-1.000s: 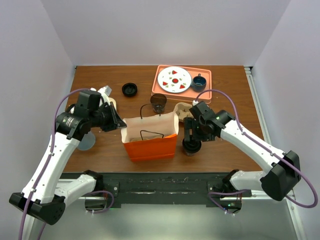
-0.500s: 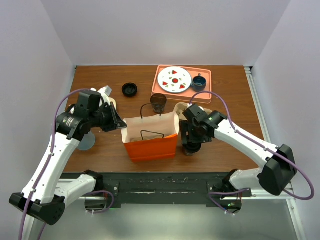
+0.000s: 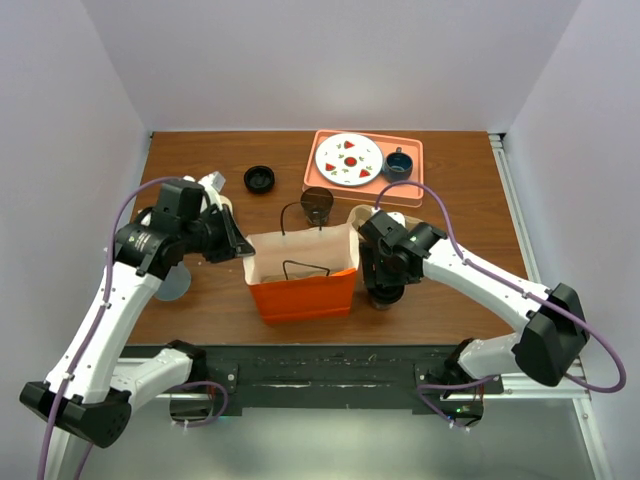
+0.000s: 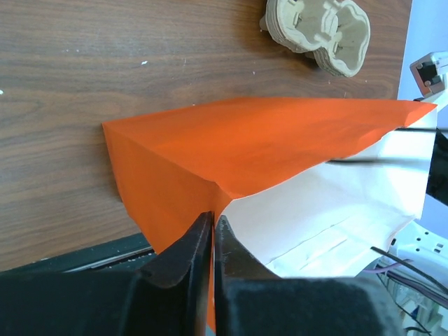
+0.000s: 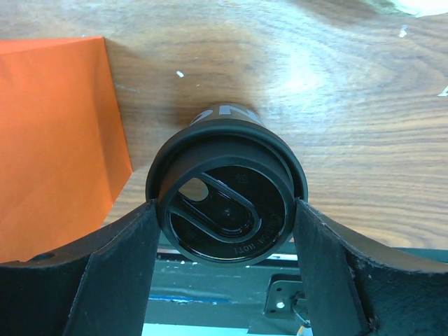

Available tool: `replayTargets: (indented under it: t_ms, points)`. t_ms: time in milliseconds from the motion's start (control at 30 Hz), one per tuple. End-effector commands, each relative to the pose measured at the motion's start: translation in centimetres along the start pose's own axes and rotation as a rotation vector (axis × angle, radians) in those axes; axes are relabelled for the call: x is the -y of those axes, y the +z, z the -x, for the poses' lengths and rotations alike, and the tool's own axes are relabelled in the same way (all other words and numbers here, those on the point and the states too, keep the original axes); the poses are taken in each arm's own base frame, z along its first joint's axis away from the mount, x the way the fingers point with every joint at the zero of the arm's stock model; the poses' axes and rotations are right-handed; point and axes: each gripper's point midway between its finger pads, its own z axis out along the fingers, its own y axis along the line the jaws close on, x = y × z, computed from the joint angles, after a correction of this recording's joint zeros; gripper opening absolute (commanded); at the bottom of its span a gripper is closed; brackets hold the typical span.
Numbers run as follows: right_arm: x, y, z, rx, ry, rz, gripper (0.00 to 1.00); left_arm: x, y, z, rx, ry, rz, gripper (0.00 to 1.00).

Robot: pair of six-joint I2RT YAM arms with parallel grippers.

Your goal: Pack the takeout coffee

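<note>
Fingers (image 5: 119, 273) of the right pincer (image 5: 227, 204) stand on either side of the takeout coffee (image 5: 225, 210), right against the rim of its black lid. They already press it. The cup stands upright on the worktop (image 5: 350, 105) near its front edge, just right of the orange paper bag (image 3: 300, 292). Its long axis is vertical and the lid faces straight up into the wrist camera. The oval sip opening sits toward the bag side of the lid. White letters run along the dark wall just under the lid, but only a fragment shows and it does not read as a word. Embossed writing rings the lid and is too small to make out.

The left pincer (image 4: 212, 220) is clenched on the bag's left rim at a side fold. The bag stands open, its white inside and thin black handles showing.

Behind the bag lies a cardboard cup carrier (image 4: 318, 31). Farther back a black disc (image 3: 259, 179) lies flat. At the far edge a pink tray (image 3: 412, 182) holds a plate (image 3: 349, 158) with red and green shapes, and a blue mug (image 3: 397, 163).
</note>
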Motion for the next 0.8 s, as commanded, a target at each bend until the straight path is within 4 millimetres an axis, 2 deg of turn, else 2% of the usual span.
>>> replayTargets:
  t_ms: [0,33,133,233,567,667,767]
  points:
    - [0.8,-1.4,1.4,0.065,0.025,-0.039,0.63,1.1,-0.2,0.6,-0.011,0.018,-0.035,0.16]
    - [1.2,-1.8,1.3,0.067,0.024,-0.043,0.62,0.9,-0.1,0.6,-0.02,0.02,-0.023,0.23]
    - [2.1,-2.6,1.4,0.085,0.021,-0.074,0.59,1.0,-0.7,1.4,-0.004,0.048,0.0,0.34]
    - [2.7,-4.2,2.3,0.121,0.03,-0.074,0.57,0.9,-1.5,2.0,0.014,0.069,0.03,0.41]
    - [4.0,-13.4,8.7,0.33,0.019,-0.083,0.56,0.1,-2.0,0.1,-0.017,0.056,0.031,0.41]
    - [3.9,-15.7,10.4,0.386,-0.015,-0.061,0.55,0.2,-1.6,0.0,-0.022,0.06,0.016,0.4]
    - [3.6,-18.1,11.9,0.452,-0.098,-0.019,0.55,0.6,-1.2,0.3,-0.021,0.068,-0.007,0.33]
